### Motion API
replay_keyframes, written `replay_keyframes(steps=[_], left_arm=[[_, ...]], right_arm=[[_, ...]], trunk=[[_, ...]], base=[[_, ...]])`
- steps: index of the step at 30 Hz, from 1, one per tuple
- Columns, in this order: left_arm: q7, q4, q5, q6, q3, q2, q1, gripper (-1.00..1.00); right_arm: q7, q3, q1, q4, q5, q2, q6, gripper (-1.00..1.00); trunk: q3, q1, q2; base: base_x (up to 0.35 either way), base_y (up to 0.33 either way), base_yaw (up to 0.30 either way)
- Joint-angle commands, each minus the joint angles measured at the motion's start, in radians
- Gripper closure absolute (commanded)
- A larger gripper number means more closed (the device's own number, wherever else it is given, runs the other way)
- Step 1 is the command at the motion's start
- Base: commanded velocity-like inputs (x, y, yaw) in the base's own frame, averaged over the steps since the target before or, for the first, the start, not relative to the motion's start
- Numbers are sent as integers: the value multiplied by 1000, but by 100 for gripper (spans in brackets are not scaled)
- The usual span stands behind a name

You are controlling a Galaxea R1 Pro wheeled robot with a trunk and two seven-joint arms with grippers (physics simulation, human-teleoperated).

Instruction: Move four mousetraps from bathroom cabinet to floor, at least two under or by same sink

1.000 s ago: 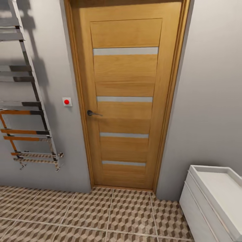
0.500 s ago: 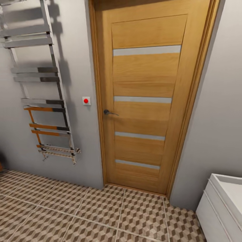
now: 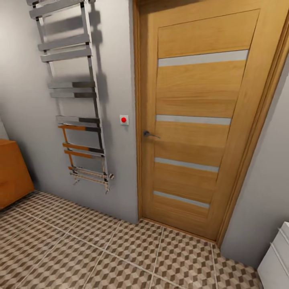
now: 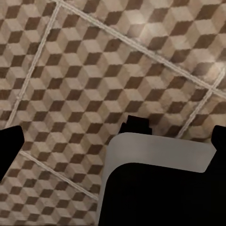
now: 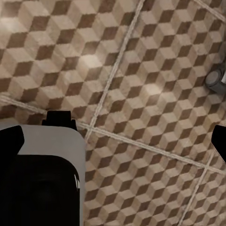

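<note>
Partly seen: orange-brown cabinet on cube-patterned bathroom floor.

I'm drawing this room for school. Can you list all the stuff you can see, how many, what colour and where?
door: one, orange-brown wood with grey stripes, ahead, shut
door handle: one, dark, on the door's left edge
wall switch: one, white with red spot, left of the door
towel rail: one, shiny chrome, on the grey wall at left
cabinet: one, orange-brown, far left edge
vanity: one, white, bottom right corner
bathroom floor: brown-and-beige cube tiles, all below
left gripper: black fingers, over the floor
right gripper: black fingers, over the floor
</note>
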Motion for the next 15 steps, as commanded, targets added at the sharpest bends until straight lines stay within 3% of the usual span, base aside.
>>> replay_keyframes(steps=[1, 15], left_arm=[[3, 1, 10, -1, -9, 0, 0, -100], [2, 1, 10, -5, -6, -5, -1, -100]], right_arm=[[-4, 0, -1, 3, 10, 0, -5, -100], [-3, 0, -1, 3, 10, 0, -6, -100]], trunk=[[-1, 0, -1], [-1, 0, -1]], base=[[0, 0, 293], [0, 0, 270]])
